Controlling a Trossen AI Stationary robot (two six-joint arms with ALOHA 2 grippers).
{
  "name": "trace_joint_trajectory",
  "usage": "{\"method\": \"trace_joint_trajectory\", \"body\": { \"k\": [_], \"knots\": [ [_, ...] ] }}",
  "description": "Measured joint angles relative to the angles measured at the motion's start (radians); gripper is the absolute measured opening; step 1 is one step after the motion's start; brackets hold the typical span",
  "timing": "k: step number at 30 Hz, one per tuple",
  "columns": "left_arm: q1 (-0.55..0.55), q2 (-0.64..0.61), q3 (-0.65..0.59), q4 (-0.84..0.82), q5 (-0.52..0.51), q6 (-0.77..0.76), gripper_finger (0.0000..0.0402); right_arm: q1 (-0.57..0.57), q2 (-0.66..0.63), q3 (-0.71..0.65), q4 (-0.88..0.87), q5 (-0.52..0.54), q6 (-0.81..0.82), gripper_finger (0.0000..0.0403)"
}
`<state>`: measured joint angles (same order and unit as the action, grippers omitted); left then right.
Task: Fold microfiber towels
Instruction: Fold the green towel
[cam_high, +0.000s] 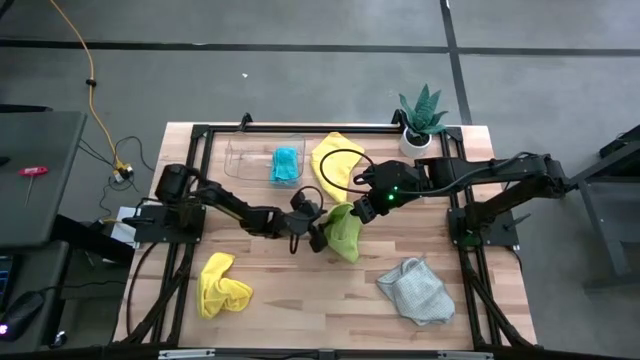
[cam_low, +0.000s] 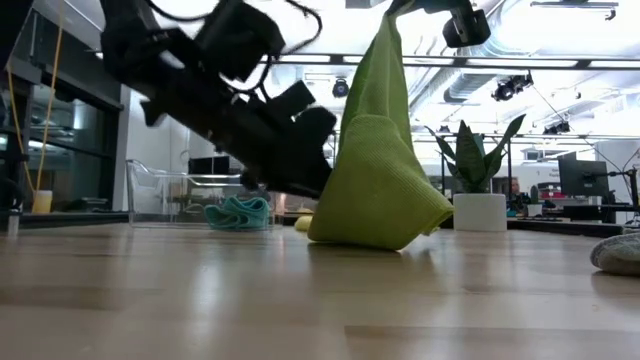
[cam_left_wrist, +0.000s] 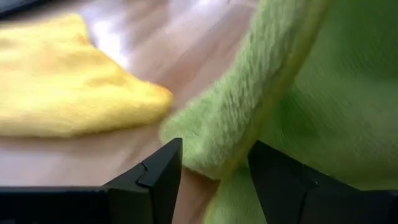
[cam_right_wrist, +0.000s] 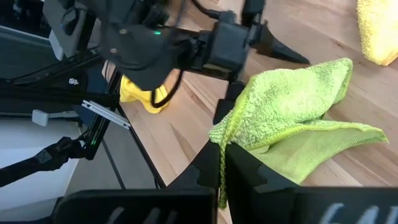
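Observation:
A lime green towel hangs mid-table from my right gripper, which is shut on it. The towel's lower part rests bunched on the wood. My left gripper is low at the towel's left side and open, with a folded edge of the towel between its fingers. One yellow towel lies crumpled near the front left and another at the back. A teal towel lies in the clear tray. A grey towel lies at the front right. My right gripper pinches an upper edge of the green towel between its two shut fingers, coming from above and slanting down. The towel hangs below it in a cone and its lower part lies on the table. My left gripper's fingers stand on either side of the towel's folded edge; I cannot tell whether they touch it.
A potted plant stands at the back right corner. A black frame runs along the table's far edge and sides. Bare wood lies between the front yellow towel and the grey one.

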<state>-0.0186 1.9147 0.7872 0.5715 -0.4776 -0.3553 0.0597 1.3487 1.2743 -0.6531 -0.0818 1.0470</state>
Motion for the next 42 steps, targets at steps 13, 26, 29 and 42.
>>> {"method": "trace_joint_trajectory", "body": {
  "k": [13, 26, 29, 42],
  "knots": [
    [0.025, 0.047, 0.008, -0.006, -0.002, -0.086, 0.0164, 0.0, 0.0, 0.0, 0.008, 0.0, -0.011, 0.0],
    [0.045, -0.031, 0.007, -0.122, 0.09, -0.12, 0.0008, 0.0, -0.002, 0.0, 0.009, -0.088, -0.04, 0.0],
    [0.044, -0.115, 0.008, -0.22, 0.142, -0.069, 0.0003, 0.0, -0.02, 0.0, -0.013, -0.104, -0.043, 0.0],
    [0.046, -0.623, 0.008, -0.599, 0.471, 0.012, 0.0001, -0.042, -0.124, 0.0, -0.183, 0.047, -0.091, 0.0]
  ]
}}
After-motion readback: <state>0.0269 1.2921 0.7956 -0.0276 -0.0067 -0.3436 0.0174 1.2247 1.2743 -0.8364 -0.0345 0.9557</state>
